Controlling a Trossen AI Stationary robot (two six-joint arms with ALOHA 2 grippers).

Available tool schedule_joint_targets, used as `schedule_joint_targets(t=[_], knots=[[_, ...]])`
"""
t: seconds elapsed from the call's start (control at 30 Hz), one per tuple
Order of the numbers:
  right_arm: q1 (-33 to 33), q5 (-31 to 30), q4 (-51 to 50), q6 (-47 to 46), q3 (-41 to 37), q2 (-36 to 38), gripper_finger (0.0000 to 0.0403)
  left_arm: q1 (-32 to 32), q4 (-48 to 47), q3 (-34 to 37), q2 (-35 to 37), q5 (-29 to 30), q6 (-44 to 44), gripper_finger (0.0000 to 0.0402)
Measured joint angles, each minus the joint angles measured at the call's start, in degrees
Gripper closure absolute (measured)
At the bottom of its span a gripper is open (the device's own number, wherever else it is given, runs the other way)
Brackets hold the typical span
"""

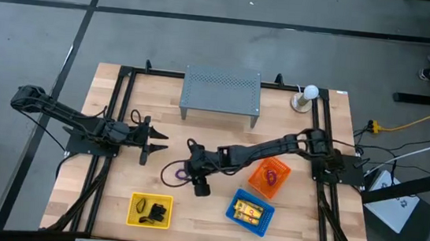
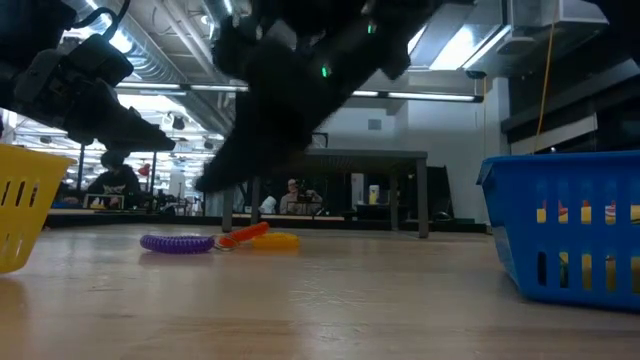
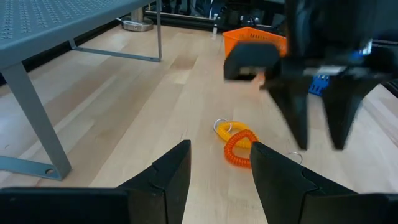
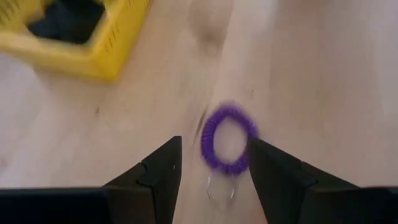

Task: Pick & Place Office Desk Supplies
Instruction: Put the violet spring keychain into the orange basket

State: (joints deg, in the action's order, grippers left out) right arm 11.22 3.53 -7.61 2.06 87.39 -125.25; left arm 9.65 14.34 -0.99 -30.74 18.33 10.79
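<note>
A purple coil loop (image 4: 227,140) lies flat on the table, also seen in the low view (image 2: 178,243) and the high view (image 1: 172,172). An orange loop (image 3: 238,148) and a yellow loop (image 3: 231,130) lie together beside it. My right gripper (image 4: 214,165) is open and hovers above the purple loop, which shows between its fingers. From the table's left side, my left gripper (image 3: 221,165) is open and points at the orange and yellow loops without reaching them. Black clips (image 1: 157,211) sit in the yellow basket (image 1: 133,211), and yellow packets (image 1: 250,212) in the blue basket (image 1: 231,211).
The orange basket (image 1: 282,174) holds a loop and stands right of the right gripper. The grey perforated shelf (image 1: 222,92) stands at the far middle, with a white round object (image 1: 308,94) to its right. Bare wood lies between the loops and the near edge.
</note>
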Motion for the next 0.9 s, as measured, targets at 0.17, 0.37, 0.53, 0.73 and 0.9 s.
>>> schedule_joint_targets(t=[0.17, 0.37, 0.53, 0.73, 0.9], knots=[[-0.2, 3.2, 3.4, -1.6, 0.0, -5.0, 0.0222, 0.0, 0.0, 0.0, 0.0, 0.0, 0.0, 0.024], [-0.4, 3.2, 4.2, -1.8, 0.0, -5.8, 0.0222, 0.0, -0.4, 0.0, 0.0, 0.0, 0.0, 0.024], [-0.9, 3.1, 4.6, -1.8, 0.0, -5.9, 0.0224, 0.0, -0.4, 0.0, 0.0, 0.0, 0.0, 0.024], [-1.1, -0.1, 4.4, -1.6, 0.0, -5.9, 0.0294, 0.0, -0.5, 0.0, 0.0, 0.0, 0.0, 0.024], [-1.9, 2.6, 4.2, -2.1, 0.0, -5.9, 0.0388, 0.0, -0.5, 0.0, 0.0, 0.0, 0.0, 0.024]])
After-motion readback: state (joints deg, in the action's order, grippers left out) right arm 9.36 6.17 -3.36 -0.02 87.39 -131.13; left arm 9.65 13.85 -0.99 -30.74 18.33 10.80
